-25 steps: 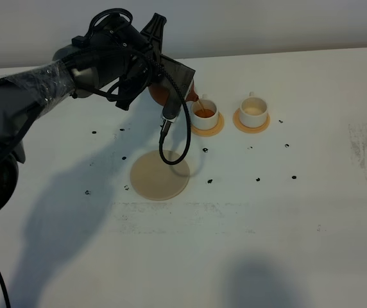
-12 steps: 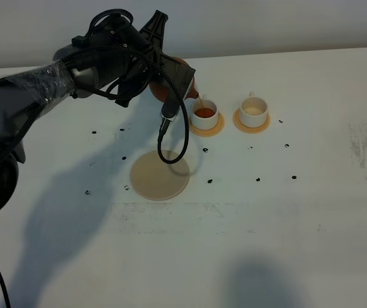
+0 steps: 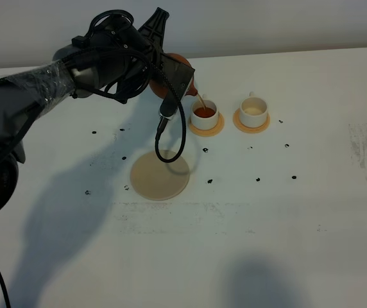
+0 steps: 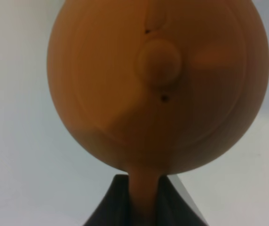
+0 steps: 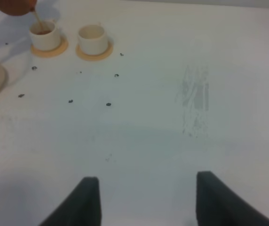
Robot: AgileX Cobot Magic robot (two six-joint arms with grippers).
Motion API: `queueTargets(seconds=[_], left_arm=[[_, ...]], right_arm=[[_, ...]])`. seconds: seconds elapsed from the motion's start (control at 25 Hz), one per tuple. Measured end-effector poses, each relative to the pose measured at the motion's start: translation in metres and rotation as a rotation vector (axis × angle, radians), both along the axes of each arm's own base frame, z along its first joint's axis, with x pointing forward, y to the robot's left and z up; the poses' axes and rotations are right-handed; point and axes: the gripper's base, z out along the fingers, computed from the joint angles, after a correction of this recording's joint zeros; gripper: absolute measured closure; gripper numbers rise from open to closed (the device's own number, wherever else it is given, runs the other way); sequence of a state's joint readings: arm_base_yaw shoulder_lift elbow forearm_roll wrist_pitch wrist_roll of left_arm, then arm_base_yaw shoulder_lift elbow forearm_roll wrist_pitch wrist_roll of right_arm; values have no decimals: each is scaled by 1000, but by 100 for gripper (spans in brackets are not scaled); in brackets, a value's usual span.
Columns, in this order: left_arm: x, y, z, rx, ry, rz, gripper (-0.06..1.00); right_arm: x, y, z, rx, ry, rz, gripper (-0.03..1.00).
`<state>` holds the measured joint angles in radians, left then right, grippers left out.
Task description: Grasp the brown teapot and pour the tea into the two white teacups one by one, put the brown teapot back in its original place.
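Teapot [image 4: 158, 94], reddish-brown, tilted; left jaws clamped on its handle, right jaws apart.

Matt, smooth reddish-brown round clay teapot [image 4: 158, 84]; two small white cylindrical teacups [image 3: 204, 114] [image 3: 253, 111], smooth-sided; matt white bench [image 3: 312, 244], scuffed in patches; black arm [image 3: 4, 112] wrapped in shiny clear plastic film [image 3: 42, 80].

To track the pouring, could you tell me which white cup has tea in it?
The cup beside the teapot, left of the pair in the high view: it holds reddish tea, while the other cup looks pale inside.
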<state>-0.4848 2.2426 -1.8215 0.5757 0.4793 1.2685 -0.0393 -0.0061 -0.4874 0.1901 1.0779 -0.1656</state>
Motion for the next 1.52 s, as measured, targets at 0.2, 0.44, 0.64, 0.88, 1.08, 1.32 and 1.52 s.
queueTargets(seconds=[0.2, 0.44, 0.64, 0.88, 1.08, 1.32, 1.52], left_arm=[[-1, -4, 1, -3, -12, -16, 84], [0, -5, 2, 9, -28, -31, 84], [0, -5, 2, 14, -30, -33, 84], [0, -5, 2, 25, -36, -38, 84], [0, -5, 2, 27, -37, -39, 84], [0, -5, 2, 26, -38, -39, 84], [0, -5, 2, 26, -38, -39, 84]], right_arm=[[0, 0, 0, 0, 0, 0, 50], [0, 0, 0, 1, 0, 0, 50], [0, 0, 0, 1, 0, 0, 50], [0, 0, 0, 1, 0, 0, 50], [0, 0, 0, 1, 0, 0, 50], [0, 0, 0, 1, 0, 0, 50], [0, 0, 0, 1, 0, 0, 50]])
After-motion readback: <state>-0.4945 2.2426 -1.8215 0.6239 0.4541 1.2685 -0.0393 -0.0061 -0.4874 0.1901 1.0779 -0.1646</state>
